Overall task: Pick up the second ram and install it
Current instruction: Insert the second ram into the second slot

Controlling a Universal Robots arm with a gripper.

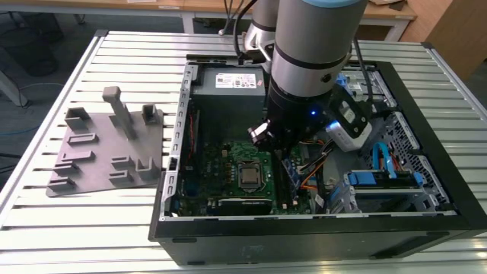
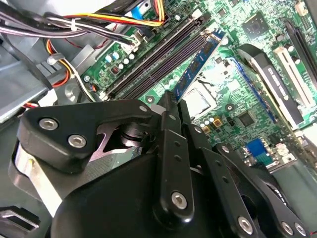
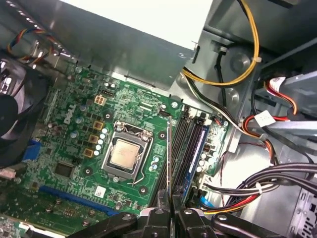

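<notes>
Arm (image 1: 308,57) reaches straight down into the open computer case (image 1: 304,231). Hand (image 3: 171,201) is clamped on the ram stick (image 3: 169,148), which stands on edge over the memory slots (image 3: 182,141).

Even, bright room light covers the surface (image 1: 114,228) in the exterior view, with soft sheen on the silver arm (image 1: 304,51). The computer case (image 1: 304,234) is dimmer inside, where a blue light (image 1: 313,112) glows. In the first wrist view the background (image 3: 143,20) beyond the case wall (image 3: 124,54) is blown out white, the motherboard (image 3: 74,129) evenly lit, and the second ram (image 3: 169,148), pinched in the jaws of the gripper (image 3: 171,201), reads as a dark edge.
</notes>
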